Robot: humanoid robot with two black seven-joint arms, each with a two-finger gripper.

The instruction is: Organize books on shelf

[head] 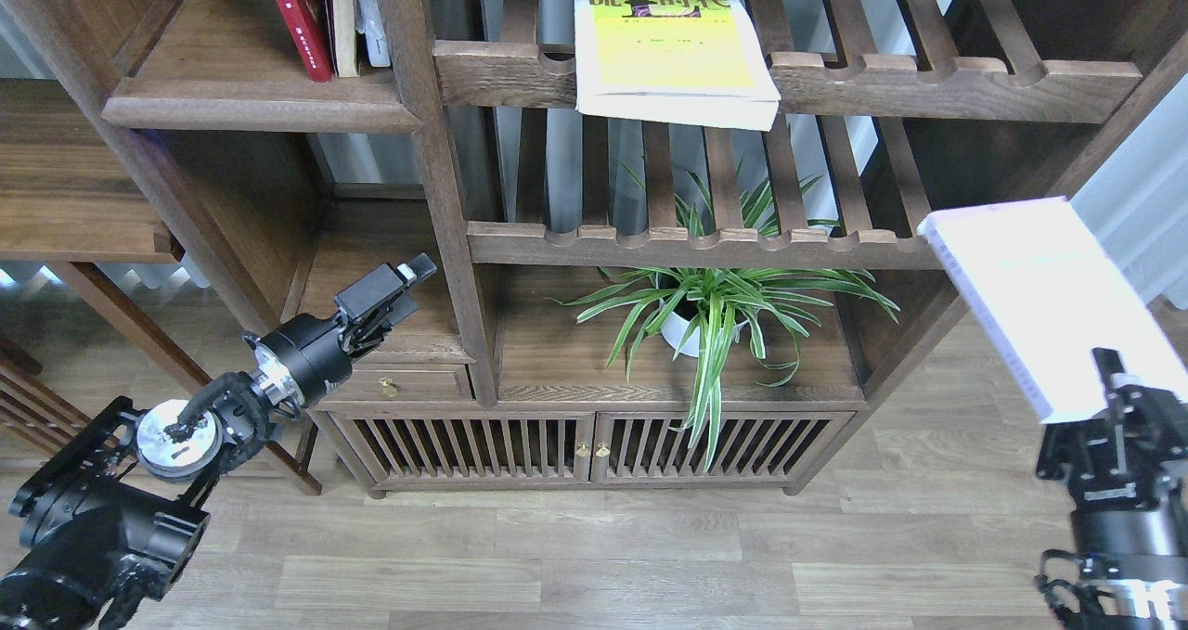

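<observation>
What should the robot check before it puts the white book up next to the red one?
1. White book held in the right gripper: ok, clamped at its lower edge.
2. Grip steady: cannot tell, the book sticks far out above the fingers.
3. Room on the shelf left of the red book: ok, bare board there.
4. Left gripper out of the way: ok, low by the drawer, holding nothing.
5. Yellow-green book put away: not ok, lying flat on the slatted rack.
</observation>
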